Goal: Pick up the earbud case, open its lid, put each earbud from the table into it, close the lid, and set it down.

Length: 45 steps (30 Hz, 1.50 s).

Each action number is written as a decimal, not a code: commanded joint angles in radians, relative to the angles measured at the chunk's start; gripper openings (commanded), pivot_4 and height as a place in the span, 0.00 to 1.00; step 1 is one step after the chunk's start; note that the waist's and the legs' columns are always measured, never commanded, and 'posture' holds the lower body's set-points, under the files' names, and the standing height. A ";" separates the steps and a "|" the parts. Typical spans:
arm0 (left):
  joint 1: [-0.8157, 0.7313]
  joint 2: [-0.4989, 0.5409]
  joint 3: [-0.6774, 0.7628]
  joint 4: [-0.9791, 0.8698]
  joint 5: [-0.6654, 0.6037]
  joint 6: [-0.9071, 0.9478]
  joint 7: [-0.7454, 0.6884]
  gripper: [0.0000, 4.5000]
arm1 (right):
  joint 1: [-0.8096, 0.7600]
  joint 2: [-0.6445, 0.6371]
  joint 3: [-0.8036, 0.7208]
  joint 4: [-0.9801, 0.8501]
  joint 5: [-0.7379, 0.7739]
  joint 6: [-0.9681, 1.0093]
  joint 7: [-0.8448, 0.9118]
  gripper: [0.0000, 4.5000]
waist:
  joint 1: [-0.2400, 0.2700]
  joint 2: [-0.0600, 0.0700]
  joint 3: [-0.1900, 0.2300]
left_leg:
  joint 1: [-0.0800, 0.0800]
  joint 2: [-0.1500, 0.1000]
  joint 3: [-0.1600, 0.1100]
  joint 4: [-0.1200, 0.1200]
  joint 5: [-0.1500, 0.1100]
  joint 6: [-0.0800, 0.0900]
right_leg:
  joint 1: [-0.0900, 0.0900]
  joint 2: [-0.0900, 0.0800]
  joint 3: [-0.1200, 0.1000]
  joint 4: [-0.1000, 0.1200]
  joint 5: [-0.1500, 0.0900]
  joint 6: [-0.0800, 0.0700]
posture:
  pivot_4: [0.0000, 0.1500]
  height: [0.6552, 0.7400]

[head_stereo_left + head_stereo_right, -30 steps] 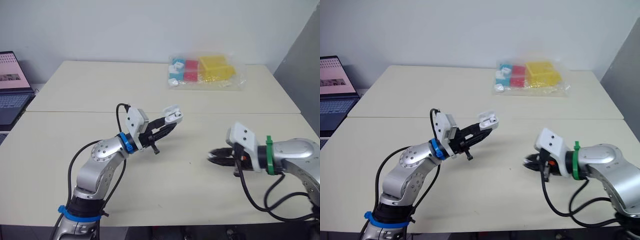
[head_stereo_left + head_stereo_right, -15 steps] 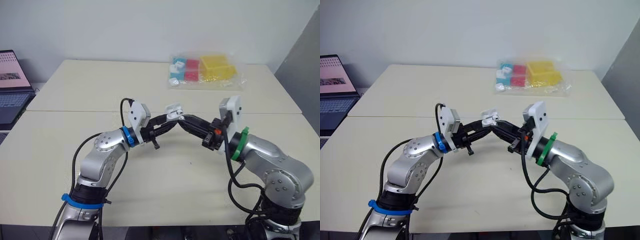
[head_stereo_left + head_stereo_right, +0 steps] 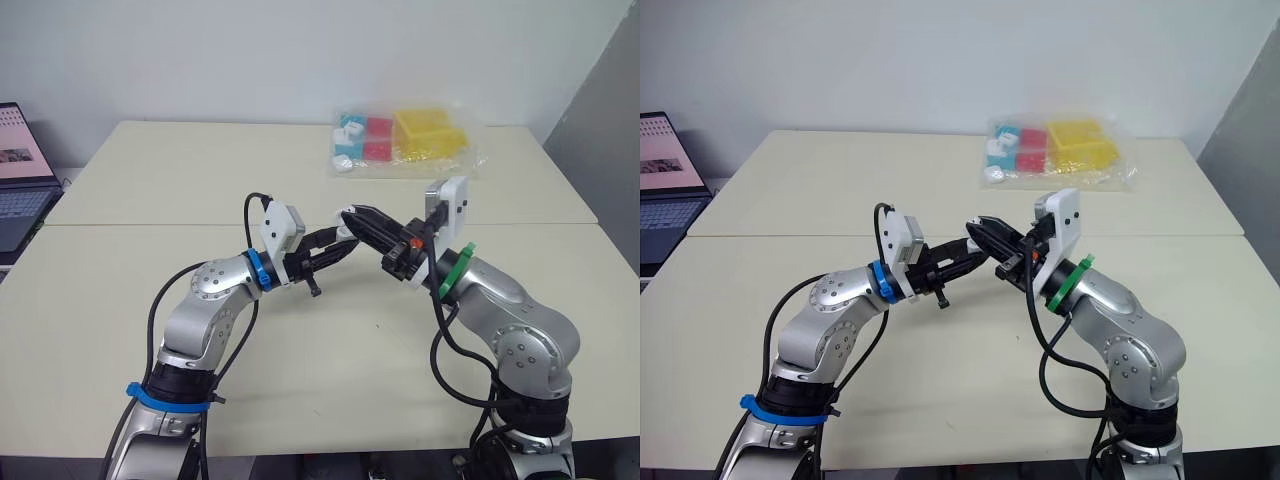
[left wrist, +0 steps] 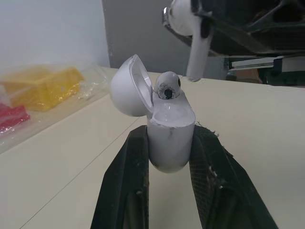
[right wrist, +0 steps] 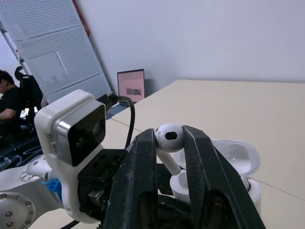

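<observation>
My left gripper (image 4: pixel 166 143) is shut on the white earbud case (image 4: pixel 169 136), held above the middle of the table. Its lid (image 4: pixel 128 86) stands open and one earbud (image 4: pixel 167 86) sits in a slot. My right gripper (image 5: pixel 170 138) is shut on the second white earbud (image 5: pixel 167 139), its stem pointing down just above the case (image 5: pixel 224 164). In the left eye view both grippers meet: the left gripper (image 3: pixel 336 247) from the left, the right gripper (image 3: pixel 358 221) from the right and slightly higher.
A clear plastic bag (image 3: pixel 405 140) with yellow, red and blue-white blocks lies at the table's far side. A laptop (image 3: pixel 18 170) stands off the table's left edge. A person sits in the background of the right wrist view.
My right gripper has risen from the table with the earbud and swung left and up, coming to just above the open case. My left gripper has stayed nearly still.
</observation>
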 commanded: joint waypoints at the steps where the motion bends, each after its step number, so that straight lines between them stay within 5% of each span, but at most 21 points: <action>1: -0.012 -0.009 0.007 -0.019 -0.001 -0.021 0.006 0.18 | -0.017 -0.007 0.025 -0.003 -0.017 -0.058 -0.003 0.09 | 0.000 0.000 0.000 | 0.000 0.000 0.000 0.000 0.000 0.000 | 0.000 0.000 0.000 0.000 0.000 0.000 | 1.00 0.99; 34: -0.007 -0.041 0.029 -0.044 -0.017 -0.012 0.049 0.18 | 0.041 -0.077 0.135 0.044 -0.101 -0.124 -0.010 0.09 | 0.000 0.000 0.000 | -0.001 0.000 0.000 0.000 0.000 0.000 | 0.000 0.000 0.000 0.000 0.000 0.000 | 1.00 0.99; 43: 0.001 -0.029 0.022 -0.058 -0.014 -0.010 0.054 0.18 | 0.026 -0.087 0.139 0.022 -0.130 -0.146 -0.033 0.79 | 0.000 0.000 0.000 | -0.001 0.000 0.000 0.000 0.000 0.000 | -0.001 0.000 0.000 -0.001 0.000 0.000 | 1.00 0.99; 45: 0.004 -0.027 0.023 -0.061 -0.015 -0.008 0.056 0.18 | 0.025 -0.087 0.138 0.011 -0.124 -0.143 -0.033 0.80 | 0.000 0.000 0.000 | -0.001 0.000 0.000 0.000 0.000 0.000 | -0.001 0.000 0.000 -0.001 0.000 0.000 | 1.00 0.99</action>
